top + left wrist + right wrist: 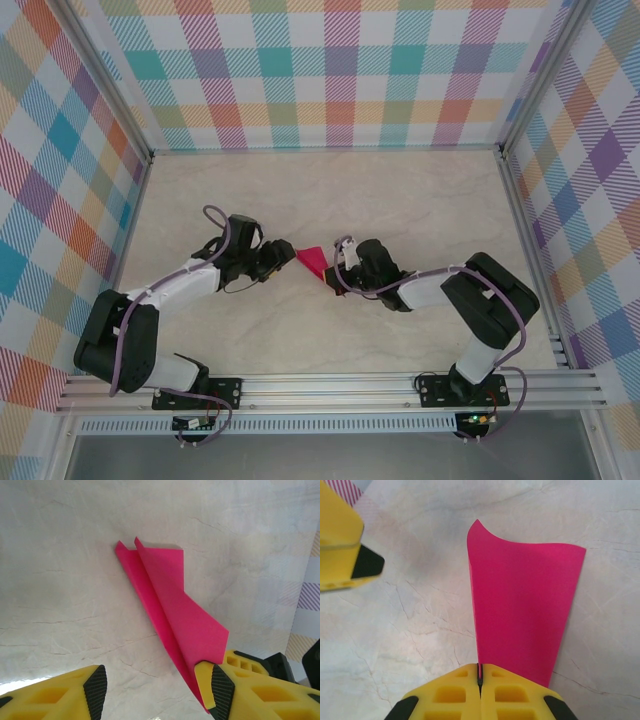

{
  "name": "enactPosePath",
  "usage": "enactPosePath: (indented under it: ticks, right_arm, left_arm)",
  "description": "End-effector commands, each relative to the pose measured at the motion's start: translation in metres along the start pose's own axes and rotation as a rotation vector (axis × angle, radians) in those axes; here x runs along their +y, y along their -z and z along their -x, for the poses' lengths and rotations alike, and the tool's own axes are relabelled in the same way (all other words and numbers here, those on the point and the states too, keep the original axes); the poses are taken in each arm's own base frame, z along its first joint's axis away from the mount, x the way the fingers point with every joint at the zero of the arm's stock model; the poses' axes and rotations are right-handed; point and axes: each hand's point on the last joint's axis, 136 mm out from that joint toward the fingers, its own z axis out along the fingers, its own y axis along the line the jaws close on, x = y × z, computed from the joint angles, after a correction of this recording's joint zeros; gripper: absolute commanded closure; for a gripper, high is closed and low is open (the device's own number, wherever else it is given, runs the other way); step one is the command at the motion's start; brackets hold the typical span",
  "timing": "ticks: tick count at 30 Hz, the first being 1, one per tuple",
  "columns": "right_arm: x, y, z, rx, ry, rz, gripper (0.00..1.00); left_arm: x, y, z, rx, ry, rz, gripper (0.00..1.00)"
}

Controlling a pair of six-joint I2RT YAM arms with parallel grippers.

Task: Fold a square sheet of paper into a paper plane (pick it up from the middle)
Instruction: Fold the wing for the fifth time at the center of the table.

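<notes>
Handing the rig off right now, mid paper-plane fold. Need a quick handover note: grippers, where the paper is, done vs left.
Left gripper: open, jaws wide apart. One finger sits beside the pointed end of the paper plane without clamping it.
Right gripper: shut on the paper plane, pinching it at one edge.
Paper plane: over mid-table, between the two grippers, folded into a narrow pointed dart with layered flaps.
Done: the main folds look made.
Left: probably a final crease or wing check, then set it down and release. I can't tell whether it's fully finished.

Narrow folded magenta paper plane (520, 610) in right end effector (480, 677).
</notes>
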Motion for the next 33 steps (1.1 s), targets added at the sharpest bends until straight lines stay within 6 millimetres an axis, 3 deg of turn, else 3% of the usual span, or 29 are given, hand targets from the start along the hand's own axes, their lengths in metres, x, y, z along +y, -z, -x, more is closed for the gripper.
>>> enactPosePath:
  ticks: [1, 7, 14, 22, 33]
  right_arm:
    - [0.009, 0.003, 0.006, -0.023, -0.089, 0.083, 0.95]
    - [0.006, 0.002, 0.003, 0.007, -0.173, 0.116, 0.94]
    - [0.005, -0.002, -0.006, 0.06, -0.24, 0.148, 0.95]
    - [0.003, -0.003, -0.011, 0.105, -0.313, 0.184, 0.96]
    - [-0.006, -0.005, -0.016, 0.134, -0.41, 0.183, 0.96]
  left_arm:
    - [-0.019, -0.009, -0.008, 0.021, -0.026, -0.083, 0.46]
    - [-0.03, -0.03, -0.017, 0.071, -0.041, -0.123, 0.59]
    - [-0.028, -0.042, -0.022, 0.092, -0.049, -0.121, 0.69]
    - [-0.02, -0.046, -0.021, 0.09, -0.057, -0.09, 0.71]
    - [-0.024, -0.053, -0.024, 0.115, -0.072, -0.118, 0.73]
